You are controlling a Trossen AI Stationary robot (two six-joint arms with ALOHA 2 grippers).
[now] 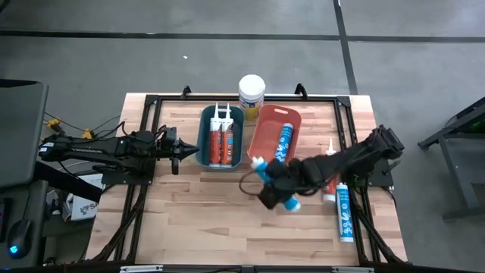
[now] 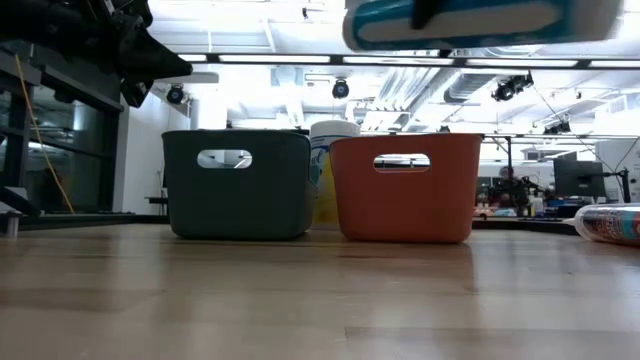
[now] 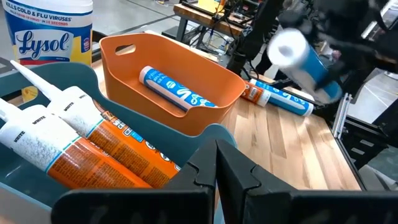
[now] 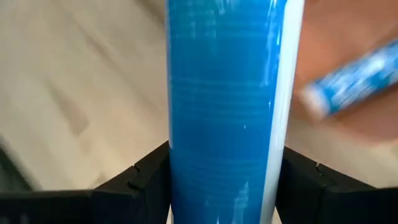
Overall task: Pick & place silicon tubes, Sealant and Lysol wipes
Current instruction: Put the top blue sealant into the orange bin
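Note:
My right gripper [image 1: 276, 186] is shut on a blue silicone tube [image 1: 274, 182] and holds it in the air in front of the orange bin [image 1: 265, 144]. Another blue tube [image 1: 285, 142] lies in that bin. Beside it, the teal bin [image 1: 204, 140] holds two orange sealant tubes [image 1: 220, 140], nozzles toward the far edge. The Lysol wipes canister [image 1: 251, 92] stands upright behind the two bins. An orange tube [image 1: 330, 182] and a blue tube [image 1: 345, 216] lie on the table at the right. My left gripper [image 1: 182, 149] waits shut, left of the teal bin. My right gripper pinches the blue tube's barrel [image 4: 227, 124] near its middle, one finger [image 4: 146, 177] on each side. The fingers come from above, slanting down, and lie across the tube. The tube is lifted clear of the table and hangs roughly level [image 2: 480, 22].
The two bins stand side by side at the table's far middle, the teal one [image 2: 238, 185] left of the orange one [image 2: 405, 188]. Bare wooden tabletop [image 1: 212, 220] stretches along the near side. A black frame rail [image 1: 364, 220] runs along the right edge.

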